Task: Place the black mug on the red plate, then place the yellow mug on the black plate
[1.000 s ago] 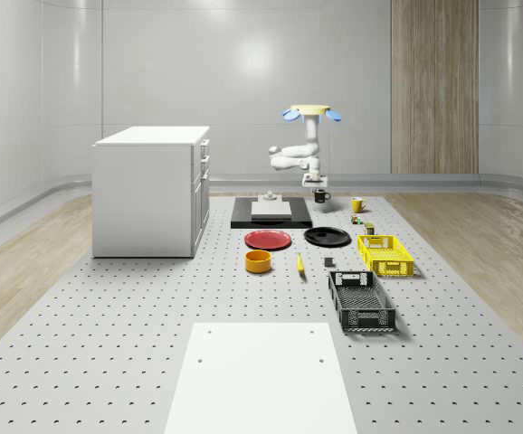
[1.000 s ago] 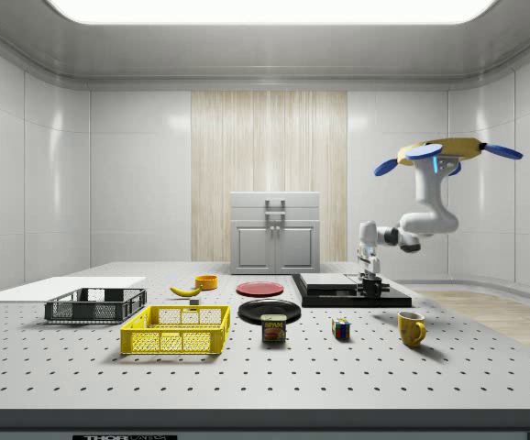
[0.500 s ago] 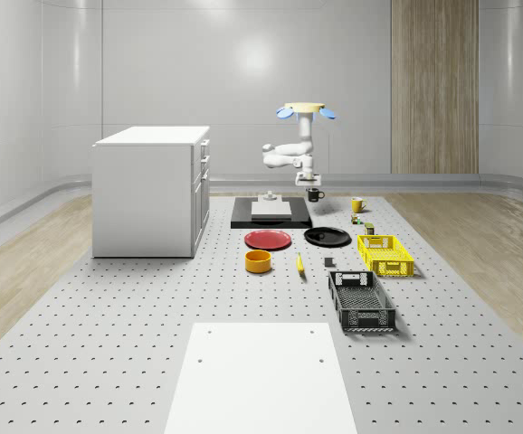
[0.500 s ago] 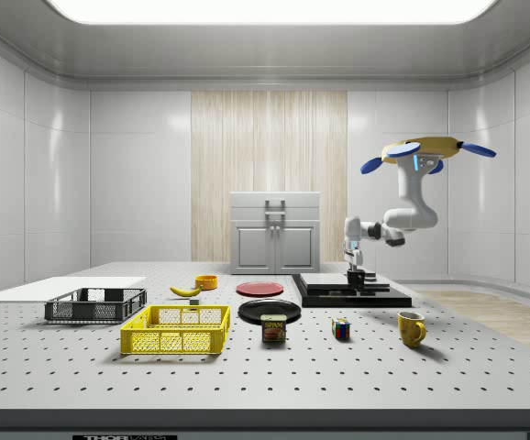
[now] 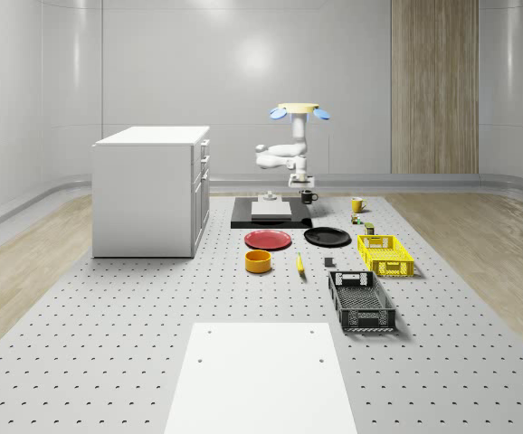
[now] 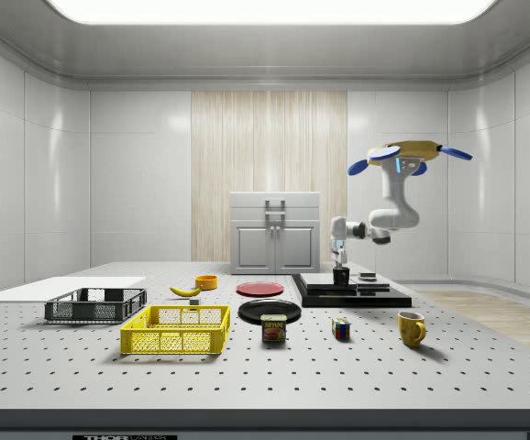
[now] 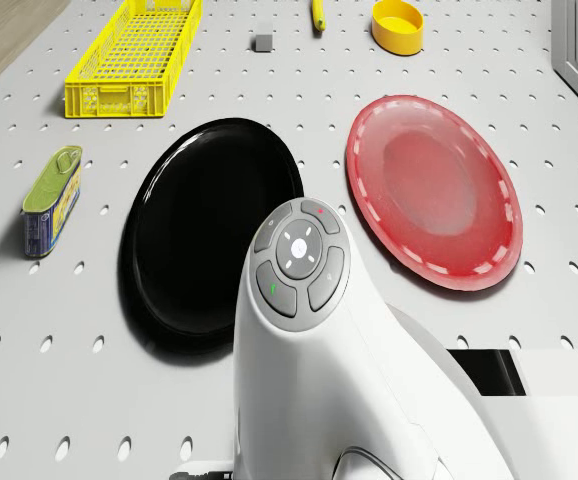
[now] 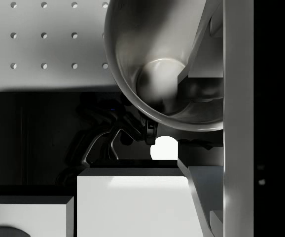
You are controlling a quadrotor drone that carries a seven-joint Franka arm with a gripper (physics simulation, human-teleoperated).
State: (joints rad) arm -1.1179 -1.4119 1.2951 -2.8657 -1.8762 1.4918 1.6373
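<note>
The drone (image 5: pixel 298 110) hovers above the far end of the table, over the black platform (image 5: pixel 271 217). Its arm hangs down, and the gripper (image 5: pixel 299 186) is shut on the rim of the black mug (image 5: pixel 309 195), held in the air just above the platform's edge (image 6: pixel 341 275). The wrist view looks into the mug's (image 8: pixel 162 74) shiny inside, one finger (image 8: pixel 201 190) outside its wall. The red plate (image 5: pixel 269 240) (image 7: pixel 434 190) and the black plate (image 5: pixel 327 237) (image 7: pixel 209 235) lie side by side nearer the camera. The yellow mug (image 5: pixel 356 204) (image 6: pixel 412 328) stands upright at the whole-scene view's right.
A white block (image 5: pixel 271 207) sits on the black platform. A white cabinet (image 5: pixel 151 190) stands at the whole-scene view's left. Near the plates are an orange bowl (image 5: pixel 258 261), a banana (image 5: pixel 299 264), a yellow basket (image 5: pixel 385 254), a black crate (image 5: pixel 361 301) and a can (image 7: pixel 51 200).
The drone and arm have shifted toward the whole-scene view's left, carrying the black mug from near the yellow mug to over the black platform's edge. Nothing else moved.
</note>
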